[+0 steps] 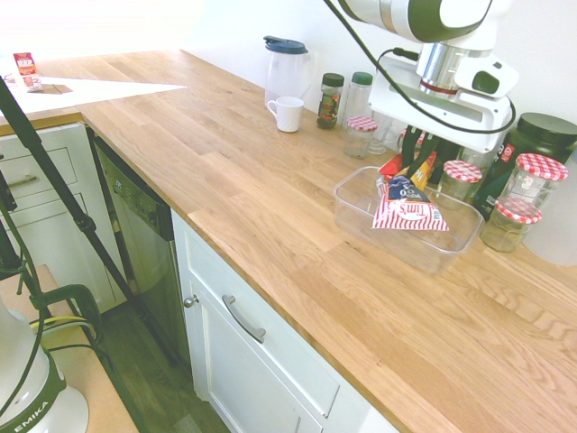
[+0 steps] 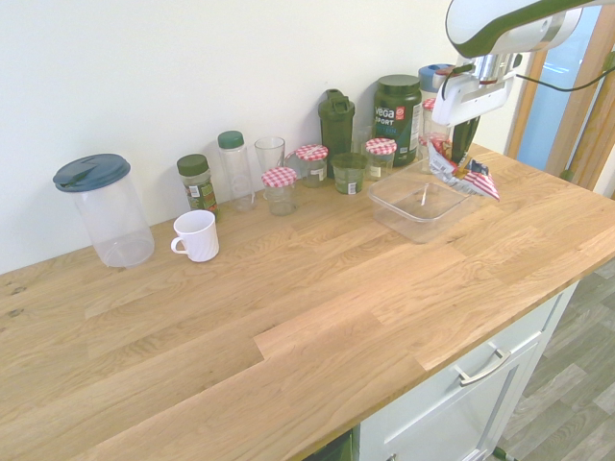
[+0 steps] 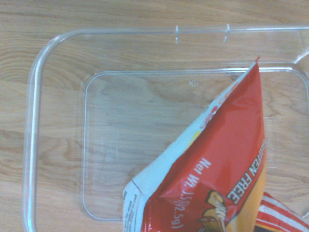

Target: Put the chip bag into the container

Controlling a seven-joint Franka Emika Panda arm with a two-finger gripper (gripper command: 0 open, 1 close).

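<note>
Pinching chip bag (image 1: 410,206) in my claw (image 1: 417,161) here, jaws closed on it, first exterior view. Bag hangs over clear container (image 1: 343,206), striped part lowest. White mug (image 1: 288,115) sits around 10 o'clock from container, red-checkered jar (image 1: 512,225) around 3, lol.

Second exterior view: bag shows at container's 2 o'clock side, from this angle anyway. Big dark Vega tub (image 2: 396,120) near 12, lidded pitcher (image 2: 108,216) way out at 9.

Wrist view: red bag face up close, "GLUTEN FREE" readable, container's see-through floor behind, wood counter (image 3: 12,96) beyond.
</note>
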